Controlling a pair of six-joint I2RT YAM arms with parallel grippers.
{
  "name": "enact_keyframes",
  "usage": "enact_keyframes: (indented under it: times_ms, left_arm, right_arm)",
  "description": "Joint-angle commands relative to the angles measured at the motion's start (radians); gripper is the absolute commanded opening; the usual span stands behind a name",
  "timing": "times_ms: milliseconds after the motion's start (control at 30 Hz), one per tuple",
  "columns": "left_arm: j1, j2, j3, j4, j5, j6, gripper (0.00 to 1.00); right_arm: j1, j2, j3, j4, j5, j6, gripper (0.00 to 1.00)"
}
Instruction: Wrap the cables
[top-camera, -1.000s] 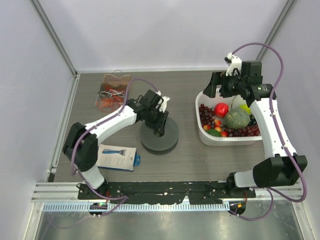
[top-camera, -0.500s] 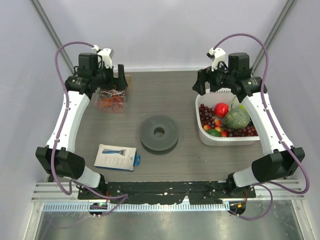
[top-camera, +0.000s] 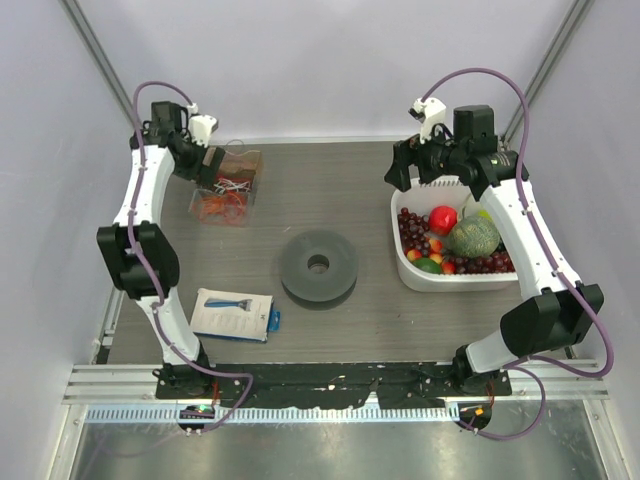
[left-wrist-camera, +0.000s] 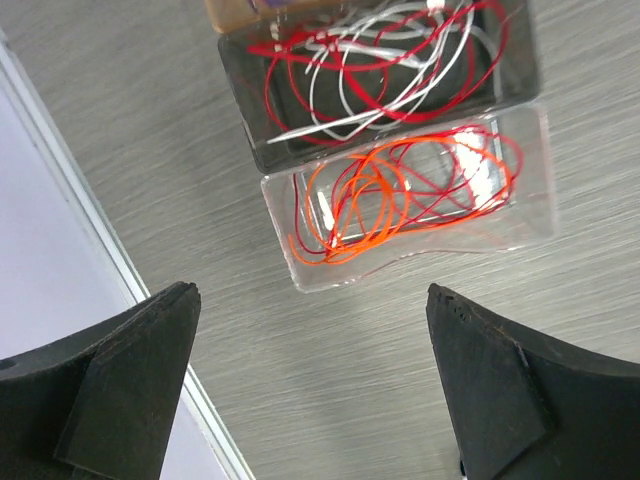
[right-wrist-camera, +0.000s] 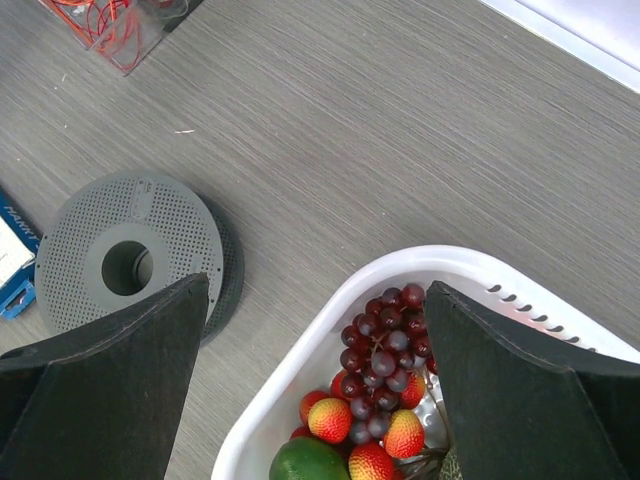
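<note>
Item 1. Cables (left-wrist-camera: 400, 195): thin orange and red wires in a loose tangle, lying inside a clear plastic box (left-wrist-camera: 525, 215). A second clear box (left-wrist-camera: 250, 130), touching it on the far side, held red and whitish wires. Both boxes stood at the far left of the grey table (top-camera: 330, 190), near its corner.

Item 2. Left gripper (left-wrist-camera: 310, 300): jaws spread wide and holding nothing. It hung above bare tabletop just short of the boxes, with the orange tangle ahead between the two fingers (left-wrist-camera: 130, 380).

Item 3. Right gripper (right-wrist-camera: 315, 290): jaws likewise wide apart and empty. It was poised over the far left rim of the white basket (top-camera: 460, 282).

Item 4. Basket contents: dark grapes (right-wrist-camera: 385, 345), a red apple (top-camera: 442, 218), a green netted melon (top-camera: 473, 237), and small red-and-yellow fruit.

Item 5. Grey perforated spool (top-camera: 318, 266): flat at mid-table, between the boxes and the basket, well apart from each.

Item 6. Packaged blue razor (top-camera: 234, 314): flat on the near left of the table, just beside the spool.
</note>
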Motion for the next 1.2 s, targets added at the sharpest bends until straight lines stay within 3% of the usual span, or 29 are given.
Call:
enact_keyframes:
  times_ms: [0,133,333,667,1000,1167]
  left_arm:
    - [0.023,0.084,0.064,-0.095,0.022,0.185,1.00]
    - [0.023,0.133,0.055,-0.123,0.067,0.265,0.95]
    - [0.025,0.136,-0.032,0.010,0.097,0.337,0.87]
    - [0.023,0.181,-0.028,-0.003,0.183,0.423,0.53]
    - [0.023,0.188,-0.077,0.011,0.177,0.432,0.49]
    - [0.023,0.197,-0.077,0.011,0.163,0.451,0.39]
  right_arm:
    - [0.004,-0.003,0.034,-0.004,-0.007,-0.033,0.93]
    - [0.004,0.000,0.035,-0.026,-0.009,-0.047,0.93]
    - [0.006,0.008,0.057,-0.050,-0.053,-0.047,0.93]
    - [0.006,0.011,0.065,-0.058,-0.032,-0.059,0.94]
    - [0.006,0.023,0.075,-0.058,-0.041,-0.057,0.93]
    - [0.006,0.028,0.083,-0.059,-0.050,-0.045,0.94]
